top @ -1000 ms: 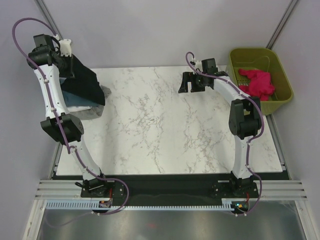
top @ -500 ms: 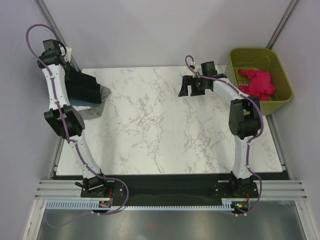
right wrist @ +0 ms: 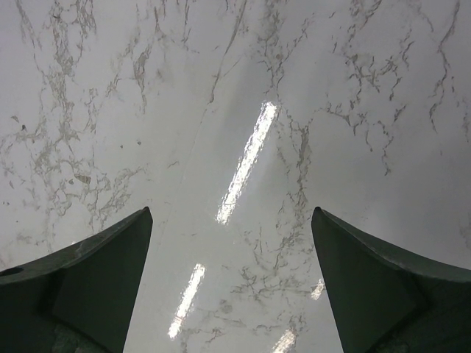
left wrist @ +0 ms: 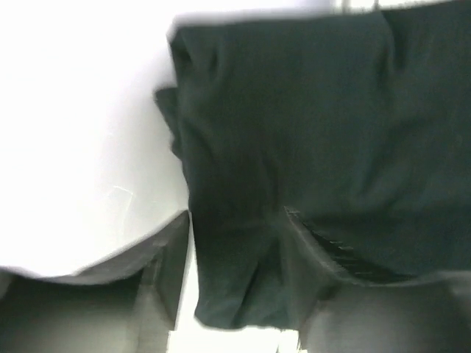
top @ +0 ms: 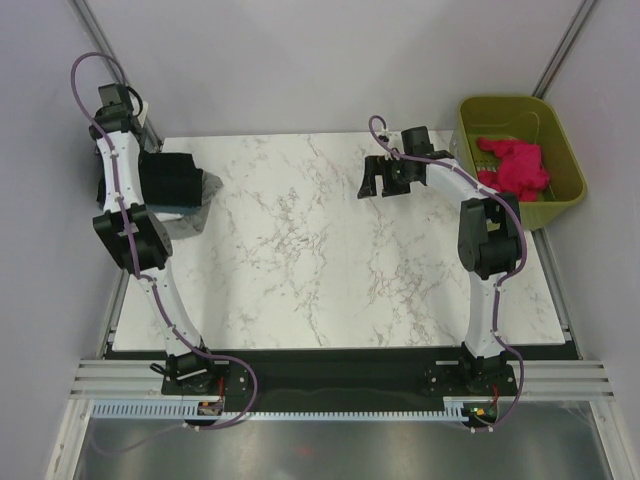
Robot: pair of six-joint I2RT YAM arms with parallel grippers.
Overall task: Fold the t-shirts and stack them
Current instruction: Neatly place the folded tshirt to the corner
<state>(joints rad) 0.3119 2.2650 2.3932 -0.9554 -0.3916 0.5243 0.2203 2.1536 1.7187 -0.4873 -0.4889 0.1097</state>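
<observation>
A black t-shirt (top: 175, 180) lies folded on a stack at the table's far left, and grey cloth (top: 190, 222) peeks out under its near edge. My left gripper (top: 148, 135) hangs over the shirt's far edge. In the left wrist view the black t-shirt (left wrist: 294, 132) fills the centre and right. A loose edge of it lies between the spread fingers of the left gripper (left wrist: 243, 294), which is open. My right gripper (top: 385, 177) hovers open over bare marble at the back centre, and the right wrist view shows nothing between the fingers of the right gripper (right wrist: 232, 279).
An olive-green basket (top: 565, 140) stands off the table's far right corner with a bright pink cloth (top: 515, 165) inside. The marble table (top: 320, 260) ends in grey walls to the left and behind.
The left arm swung back toward the far left corner and set the black shirt down flat on the stack, then its jaws parted. The right arm barely moved.
</observation>
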